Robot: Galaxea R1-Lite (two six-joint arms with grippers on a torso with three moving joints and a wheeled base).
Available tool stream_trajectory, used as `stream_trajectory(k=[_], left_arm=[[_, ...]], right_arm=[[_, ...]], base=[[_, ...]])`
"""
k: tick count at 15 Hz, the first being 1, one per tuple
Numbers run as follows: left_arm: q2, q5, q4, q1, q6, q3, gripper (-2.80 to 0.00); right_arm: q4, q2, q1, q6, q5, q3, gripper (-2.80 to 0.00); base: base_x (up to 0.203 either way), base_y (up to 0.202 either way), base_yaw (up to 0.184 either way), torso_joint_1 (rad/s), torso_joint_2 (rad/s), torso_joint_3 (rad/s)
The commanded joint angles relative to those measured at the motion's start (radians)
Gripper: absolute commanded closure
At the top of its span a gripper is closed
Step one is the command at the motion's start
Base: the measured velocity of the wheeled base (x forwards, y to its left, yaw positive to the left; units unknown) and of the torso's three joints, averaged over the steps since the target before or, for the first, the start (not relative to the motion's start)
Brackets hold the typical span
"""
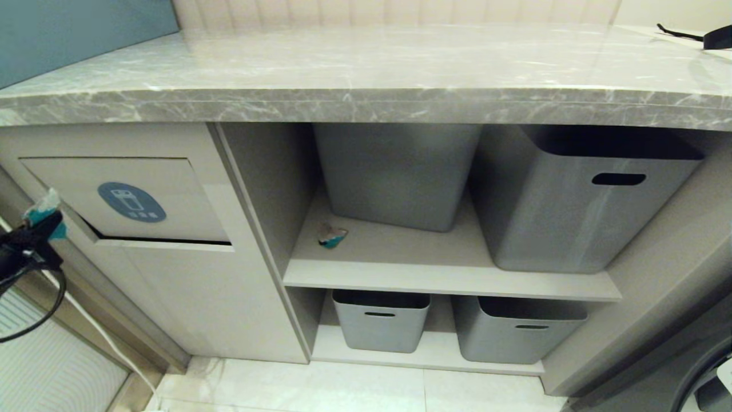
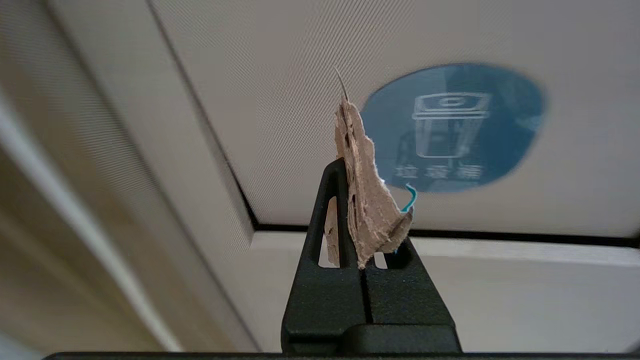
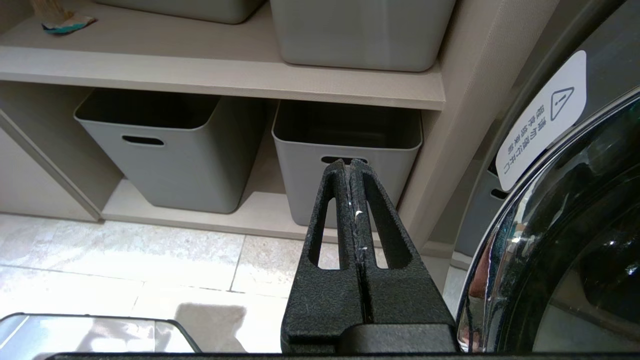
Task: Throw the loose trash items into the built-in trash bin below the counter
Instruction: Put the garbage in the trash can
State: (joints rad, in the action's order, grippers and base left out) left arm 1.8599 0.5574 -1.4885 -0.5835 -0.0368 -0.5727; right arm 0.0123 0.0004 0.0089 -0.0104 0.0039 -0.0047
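Closest in, the left gripper (image 2: 361,210) is seen with its jaws clamped on a torn cardboard scrap (image 2: 364,200), brown with a thin teal edge, which stands up between the fingers. In the head view that gripper (image 1: 35,228) is placed at the far left, just in front of the left edge of the tilting flap (image 1: 171,194) of the built-in trash bin (image 1: 189,286). A dark gap is visible along the flap's lower edge, so the flap appears to be tipped slightly rather than flush. The round blue sticker (image 2: 452,127) with the bin icon lies directly beyond the scrap in the left wrist view.

For the step in hand, delivery of the scrap, the flap would best be pushed inward with the closed fingertips near its middle, not its edge, so that it swings evenly. The scrap should be carried fully past the flap before the jaws are released, since a light scrap could catch on the flap or slide back out.

The right gripper (image 3: 351,167) is parked low at the right, jaws closed on nothing, facing the lower grey storage tubs (image 3: 345,165).

Farther back, a second scrap (image 1: 331,235) with a teal patch lies on the upper shelf (image 1: 446,274), just in front of a grey tub (image 1: 394,171), under the marble counter (image 1: 366,103).
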Motion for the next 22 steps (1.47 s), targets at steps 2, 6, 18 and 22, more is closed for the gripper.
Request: stream_trajectory(k=[2, 6, 18, 22], left_arm=[[0.124, -0.078, -0.004, 0.062, 0.000, -0.053, 0.00], [0.179, -0.305, -0.004, 0.187, 0.032, -0.062, 0.00], [0.319, -0.514, 0.088, 0.316, 0.092, -0.304, 0.00], [0.354, -0.516, 0.097, 0.322, 0.093, -0.367, -2.80]], right_arm=[[0.000, -0.002, 0.000, 0.000, 0.001, 0.000, 0.00], [0.000, -0.002, 0.000, 0.000, 0.001, 0.000, 0.00], [0.000, -0.002, 0.000, 0.000, 0.001, 0.000, 0.00], [0.000, -0.002, 0.000, 0.000, 0.001, 0.000, 0.00]], base=[[0.000, 0.000, 0.000, 0.000, 0.00, 0.000], [0.000, 0.000, 0.000, 0.000, 0.00, 0.000], [0.000, 0.000, 0.000, 0.000, 0.00, 0.000], [0.000, 0.000, 0.000, 0.000, 0.00, 0.000]])
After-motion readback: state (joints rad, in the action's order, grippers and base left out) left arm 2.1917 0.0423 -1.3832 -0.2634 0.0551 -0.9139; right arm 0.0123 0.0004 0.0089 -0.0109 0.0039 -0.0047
